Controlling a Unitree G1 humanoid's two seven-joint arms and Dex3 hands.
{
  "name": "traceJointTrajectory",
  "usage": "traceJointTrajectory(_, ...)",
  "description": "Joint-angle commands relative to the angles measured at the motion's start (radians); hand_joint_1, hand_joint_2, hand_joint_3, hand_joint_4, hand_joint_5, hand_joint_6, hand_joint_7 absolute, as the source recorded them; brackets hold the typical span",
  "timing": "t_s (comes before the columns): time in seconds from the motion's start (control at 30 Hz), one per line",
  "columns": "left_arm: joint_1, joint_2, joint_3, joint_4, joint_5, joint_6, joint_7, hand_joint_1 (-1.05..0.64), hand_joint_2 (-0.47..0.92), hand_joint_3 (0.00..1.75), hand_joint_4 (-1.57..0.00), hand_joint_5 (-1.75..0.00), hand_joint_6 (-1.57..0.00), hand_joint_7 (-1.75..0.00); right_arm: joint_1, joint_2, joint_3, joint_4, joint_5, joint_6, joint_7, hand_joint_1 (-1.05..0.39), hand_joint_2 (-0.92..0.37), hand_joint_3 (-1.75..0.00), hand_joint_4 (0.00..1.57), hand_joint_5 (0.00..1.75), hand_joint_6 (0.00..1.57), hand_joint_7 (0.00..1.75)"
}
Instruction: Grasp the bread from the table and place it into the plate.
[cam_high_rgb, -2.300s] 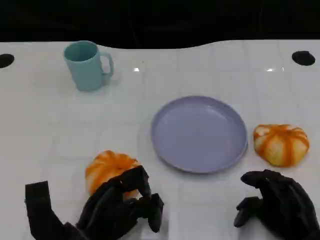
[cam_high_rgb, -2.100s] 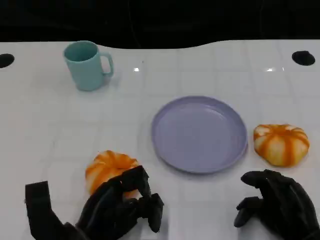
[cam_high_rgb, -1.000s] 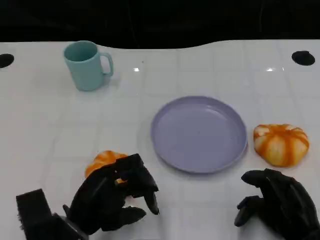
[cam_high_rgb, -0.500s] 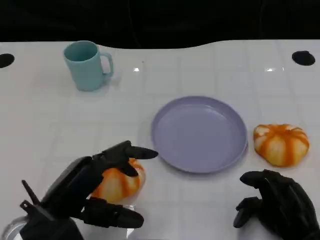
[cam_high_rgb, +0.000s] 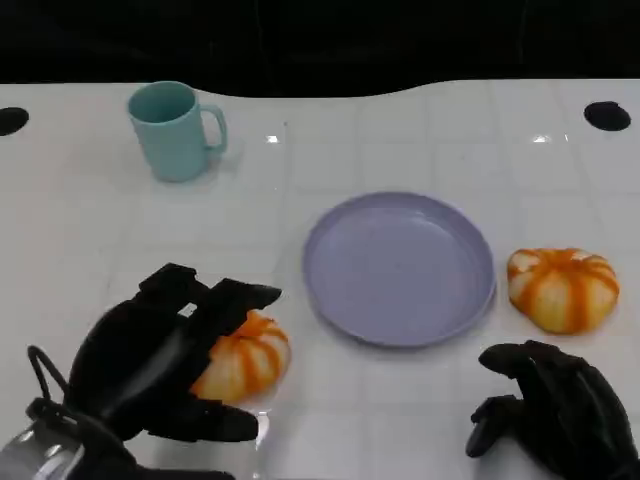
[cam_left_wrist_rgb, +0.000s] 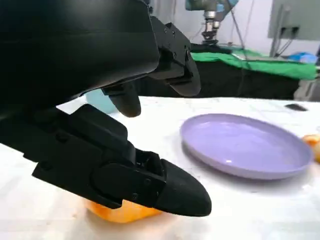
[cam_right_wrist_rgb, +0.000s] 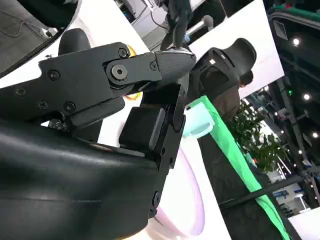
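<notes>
Two orange, white-striped breads lie on the white table. The left bread (cam_high_rgb: 248, 360) (cam_left_wrist_rgb: 120, 214) sits partly under my left hand (cam_high_rgb: 155, 362) (cam_left_wrist_rgb: 100, 100). The hand's fingers (cam_high_rgb: 240, 298) arch apart above the bread, the thumb (cam_high_rgb: 210, 425) lies low on its near side, and no closed grip shows. The right bread (cam_high_rgb: 562, 288) (cam_left_wrist_rgb: 314, 142) lies beside the right rim of the empty lilac plate (cam_high_rgb: 400, 268) (cam_left_wrist_rgb: 245, 145). My right hand (cam_high_rgb: 555, 415) (cam_right_wrist_rgb: 100, 125) rests at the near right, fingers curled in on nothing, a little short of that bread.
A teal mug (cam_high_rgb: 172, 130) stands at the far left, handle to the right. Black round holes (cam_high_rgb: 606, 116) mark the table's far corners. Bare white table lies between the mug and the plate.
My left hand has swung left and uncurled, its fingers now spread over the left bread, which shows more fully. The right hand, plate, mug and right bread have stayed put.
</notes>
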Motion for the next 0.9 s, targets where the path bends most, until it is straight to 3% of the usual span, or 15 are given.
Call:
traceJointTrajectory(0.03, -0.039, 0.050, -0.047, 0.006, 0.077, 0.078, 0.031, -1.05, 0.92, 0.19, -0.08, -1.08, -0.17, -0.50, 0.011, -0.008, -0.001, -0.018, 0.000, -0.004, -0.018, -0.60, -0.92, -0.14, 1.57, 0.58, 1.57, 0.25)
traceJointTrajectory(0.23, -0.092, 0.070, -0.122, 0.026, 0.137, 0.195, -0.009, -1.05, 0.89, 0.15, -0.07, -1.05, -0.16, -0.47, 0.014, -0.012, 0.001, -0.021, 0.006, -0.003, -0.012, -0.59, -0.92, -0.15, 1.57, 0.57, 1.57, 0.24)
traceJointTrajectory(0.5, -0.216, 0.073, -0.244, 0.202, 0.150, 0.264, -0.008, -1.05, 0.85, 0.10, -0.08, -1.07, -0.15, -0.49, 0.014, -0.012, 0.002, -0.016, 0.003, -0.017, -0.003, -0.58, -0.92, -0.17, 1.57, 0.56, 1.57, 0.22)
traceJointTrajectory(0.9, -0.332, 0.062, -0.379, 0.439, 0.124, 0.335, -0.022, -1.05, 0.81, 0.00, -0.18, -0.85, -0.24, -0.33, 0.016, -0.012, 0.002, -0.017, 0.009, -0.010, 0.003, -0.58, -0.92, -0.17, 1.57, 0.56, 1.57, 0.23)
